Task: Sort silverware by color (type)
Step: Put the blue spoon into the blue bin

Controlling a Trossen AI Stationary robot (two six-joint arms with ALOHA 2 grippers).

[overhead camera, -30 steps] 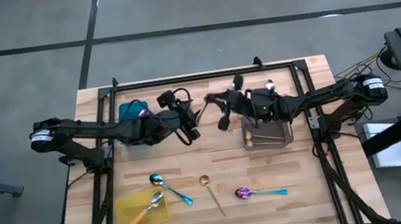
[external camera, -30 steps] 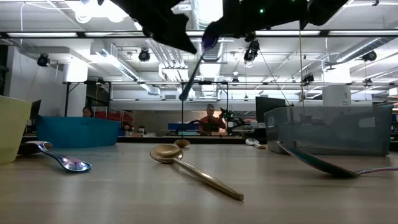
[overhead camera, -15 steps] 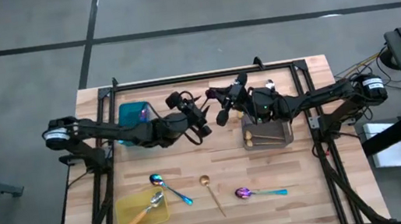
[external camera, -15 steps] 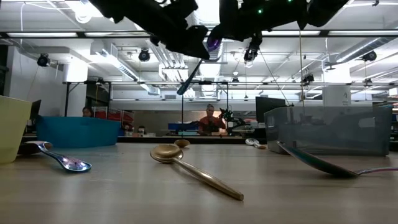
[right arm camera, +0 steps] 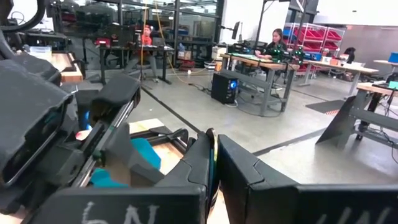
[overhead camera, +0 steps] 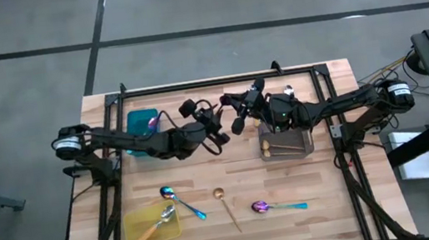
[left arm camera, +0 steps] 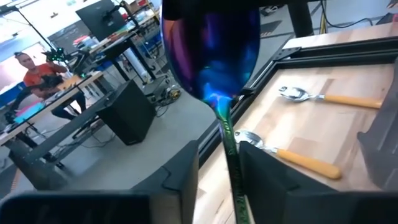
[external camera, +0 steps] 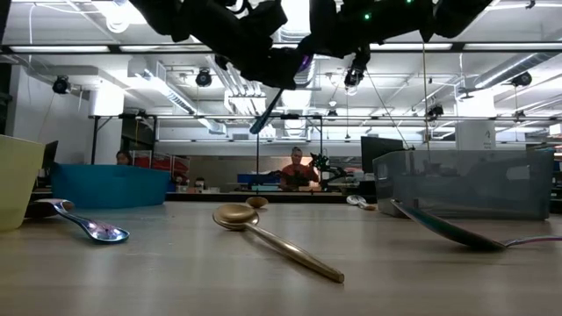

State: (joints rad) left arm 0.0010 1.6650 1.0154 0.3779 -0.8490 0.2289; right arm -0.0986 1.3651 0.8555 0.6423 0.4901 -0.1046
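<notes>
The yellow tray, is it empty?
Not empty: the yellow tray holds one orange-handled spoon, seen from above.

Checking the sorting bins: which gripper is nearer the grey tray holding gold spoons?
Right. The right gripper hangs in the air just beside the grey tray, toward the table's middle. The left gripper is farther off, toward the teal tray.

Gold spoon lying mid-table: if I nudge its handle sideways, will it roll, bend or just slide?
Probably slides and pivots: the gold spoon rests on its bowl, handle slanting to the wood table. It looks thin, rigid metal, so likely light, not floppy.
</notes>
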